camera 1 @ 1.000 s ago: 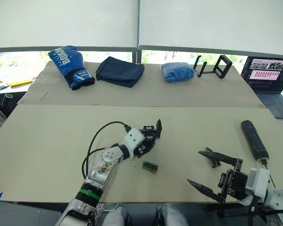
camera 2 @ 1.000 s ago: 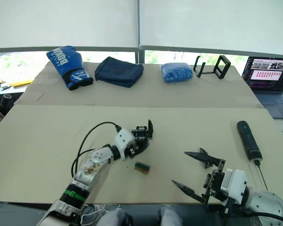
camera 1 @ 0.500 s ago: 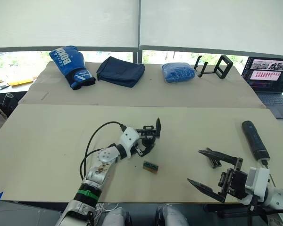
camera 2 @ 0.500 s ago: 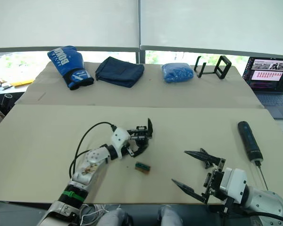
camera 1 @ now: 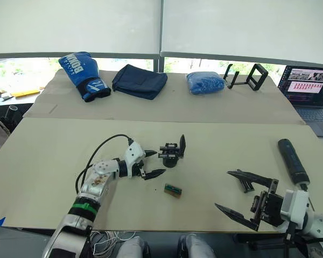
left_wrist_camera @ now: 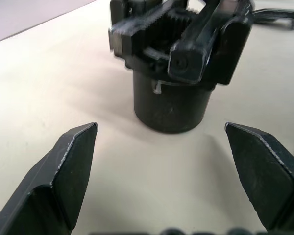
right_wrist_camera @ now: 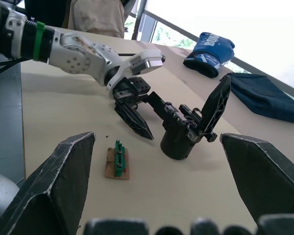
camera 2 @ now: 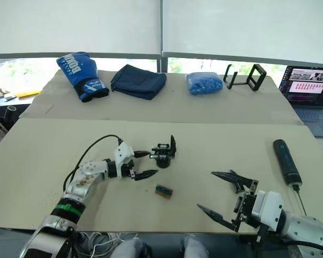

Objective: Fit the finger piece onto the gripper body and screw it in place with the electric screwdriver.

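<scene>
Beige tables, white blinds, daylit windows.

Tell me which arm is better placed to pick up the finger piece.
Right. The finger piece lies just ahead of the open right pincer. The left pincer, also open, sits across the table beside the gripper body.

White-shelled arms, a green band and looping black cable on the left, black pointed claw fingers.

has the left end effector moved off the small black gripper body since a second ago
Yes. The left end effector has pulled back leftward, open, off the small black gripper body, which stays by the green-and-brown block.
</scene>
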`<state>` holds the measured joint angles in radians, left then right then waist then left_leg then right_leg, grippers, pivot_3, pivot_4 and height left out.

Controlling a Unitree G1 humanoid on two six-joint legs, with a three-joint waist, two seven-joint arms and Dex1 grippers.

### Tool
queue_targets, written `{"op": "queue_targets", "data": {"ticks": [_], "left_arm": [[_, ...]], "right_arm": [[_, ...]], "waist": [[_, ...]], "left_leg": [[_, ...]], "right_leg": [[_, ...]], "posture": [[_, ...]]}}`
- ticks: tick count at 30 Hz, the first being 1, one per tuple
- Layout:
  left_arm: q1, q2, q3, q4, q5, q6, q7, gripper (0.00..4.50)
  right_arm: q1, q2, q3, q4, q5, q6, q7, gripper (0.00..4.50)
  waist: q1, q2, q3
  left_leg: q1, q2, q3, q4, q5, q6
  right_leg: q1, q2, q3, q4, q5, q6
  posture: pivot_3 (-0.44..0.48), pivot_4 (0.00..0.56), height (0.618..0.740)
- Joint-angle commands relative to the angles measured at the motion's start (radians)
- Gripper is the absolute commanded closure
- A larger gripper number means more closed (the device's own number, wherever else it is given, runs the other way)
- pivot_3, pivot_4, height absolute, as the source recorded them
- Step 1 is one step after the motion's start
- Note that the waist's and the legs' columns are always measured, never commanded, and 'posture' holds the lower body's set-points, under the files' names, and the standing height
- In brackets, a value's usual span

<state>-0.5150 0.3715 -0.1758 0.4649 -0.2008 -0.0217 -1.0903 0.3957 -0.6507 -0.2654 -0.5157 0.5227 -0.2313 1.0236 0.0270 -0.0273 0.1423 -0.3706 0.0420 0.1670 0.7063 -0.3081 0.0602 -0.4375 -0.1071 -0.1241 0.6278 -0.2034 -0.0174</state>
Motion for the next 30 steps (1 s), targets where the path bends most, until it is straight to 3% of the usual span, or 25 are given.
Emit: {"op": "queue_targets", "data": {"ticks": [1,7,15,18,21,27,30], "left_arm": [[-0.112,-0.008,0.004,0.158,-0.003,-0.084,-0.119,0.11],[-0.226,-0.063,0.005,0.368,0.018,-0.219,-0.234,0.11],[-0.302,-0.112,0.015,0.528,0.078,-0.336,-0.223,0.11],[-0.301,-0.122,0.039,0.542,0.058,-0.349,-0.246,0.89],[-0.282,-0.132,0.035,0.554,0.079,-0.377,-0.254,2.22],[-0.247,-0.154,0.067,0.496,0.053,-0.368,-0.215,2.22],[-0.147,-0.166,0.114,0.285,0.014,-0.284,-0.08,2.22]], "right_arm": [[-0.008,-0.012,-0.026,-0.019,0.019,0.002,0.001,0.0],[-0.007,-0.013,-0.031,-0.027,-0.002,0.0,-0.012,0.0],[0.052,-0.006,-0.069,-0.047,-0.008,-0.009,-0.016,0.0],[0.062,-0.005,-0.076,-0.057,-0.008,-0.007,-0.025,0.0],[0.067,-0.008,-0.089,-0.061,-0.004,0.0,-0.032,0.0],[0.073,-0.011,-0.089,-0.064,-0.004,0.004,-0.027,0.0],[0.062,-0.01,-0.082,-0.048,-0.007,0.001,-0.024,0.0]], "waist": [[0.0,0.0,0.0],[-0.003,0.0,0.0],[-0.006,0.0,0.0],[-0.007,0.0,0.0],[-0.01,0.0,0.0],[-0.01,0.0,0.0],[-0.013,0.0,0.0]], "left_leg": [[0.0,0.0,0.0,0.001,0.0,0.0],[-0.002,0.0,0.0,0.005,-0.001,0.001],[-0.004,0.0,-0.001,0.007,-0.002,0.004],[-0.004,0.0,-0.001,0.007,-0.003,0.005],[-0.005,0.0,-0.001,0.007,-0.003,0.006],[-0.005,0.0,-0.001,0.008,-0.004,0.007],[-0.005,0.0,-0.001,0.008,-0.004,0.007]], "right_leg": [[0.0,0.001,0.0,0.0,0.0,0.0],[0.0,0.001,0.0,0.0,0.0,0.0],[0.0,0.001,0.0,0.0,0.0,0.0],[0.0,0.0,0.0,0.0,0.0,0.0],[-0.001,0.0,0.0,0.0,0.001,0.001],[-0.001,0.0,0.0,0.0,0.001,0.001],[-0.001,-0.001,0.001,0.0,0.001,0.001]], "posture": [[0.0,0.15,0.74],[0.0,0.15,0.74],[0.0,0.15,0.74],[0.0,0.15,0.74],[0.0,0.15,0.74],[0.0,0.15,0.74],[0.0,0.15,0.74]]}}
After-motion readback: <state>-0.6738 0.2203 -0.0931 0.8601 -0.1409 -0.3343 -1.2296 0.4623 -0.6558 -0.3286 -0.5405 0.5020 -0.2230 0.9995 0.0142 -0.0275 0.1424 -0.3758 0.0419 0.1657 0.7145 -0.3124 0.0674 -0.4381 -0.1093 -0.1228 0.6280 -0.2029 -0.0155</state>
